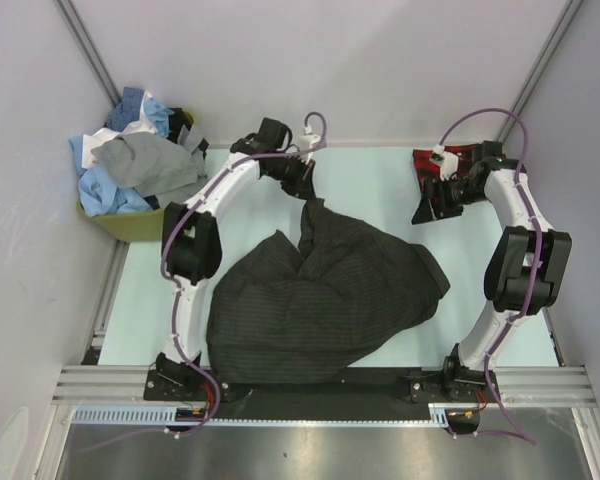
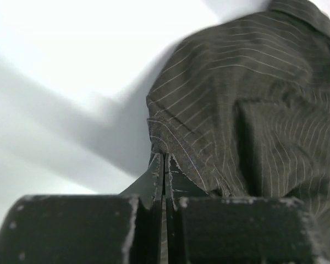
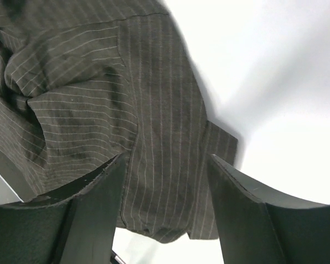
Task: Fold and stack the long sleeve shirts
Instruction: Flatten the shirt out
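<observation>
The dark charcoal pinstriped shirt (image 1: 320, 295) lies crumpled across the middle of the table. One point of it is drawn up toward the back. My left gripper (image 1: 302, 185) is shut on that point; in the left wrist view the fingertips (image 2: 164, 159) pinch the shirt's hem (image 2: 253, 110). My right gripper (image 1: 432, 200) is open and empty at the back right. In the right wrist view (image 3: 168, 162) it hangs above the shirt's right edge (image 3: 88, 82) without touching it. The red-and-black plaid shirt (image 1: 460, 160) lies folded behind the right gripper.
A yellow-green bin (image 1: 130, 225) at the back left holds several blue, white and grey shirts (image 1: 130, 160). Walls close in the table on the left, back and right. A metal rail (image 1: 320, 385) runs along the near edge by the arm bases.
</observation>
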Controlling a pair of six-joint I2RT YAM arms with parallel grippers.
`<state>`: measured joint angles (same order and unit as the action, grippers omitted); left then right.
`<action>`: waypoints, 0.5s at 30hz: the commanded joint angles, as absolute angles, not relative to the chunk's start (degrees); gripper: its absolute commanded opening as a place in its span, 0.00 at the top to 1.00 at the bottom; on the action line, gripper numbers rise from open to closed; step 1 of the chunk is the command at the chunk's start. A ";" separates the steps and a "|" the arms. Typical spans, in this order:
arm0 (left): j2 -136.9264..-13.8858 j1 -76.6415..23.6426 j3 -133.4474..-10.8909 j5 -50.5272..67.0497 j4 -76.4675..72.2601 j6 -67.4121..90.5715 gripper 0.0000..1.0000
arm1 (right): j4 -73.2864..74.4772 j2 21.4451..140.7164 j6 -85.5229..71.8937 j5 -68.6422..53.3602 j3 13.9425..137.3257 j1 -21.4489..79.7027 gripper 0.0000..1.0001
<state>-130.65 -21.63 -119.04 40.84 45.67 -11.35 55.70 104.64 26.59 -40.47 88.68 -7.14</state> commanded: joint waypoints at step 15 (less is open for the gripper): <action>-69.96 -47.65 -56.87 29.00 38.34 -40.89 0.23 | 62.57 103.18 38.23 -42.80 84.73 -9.50 0.33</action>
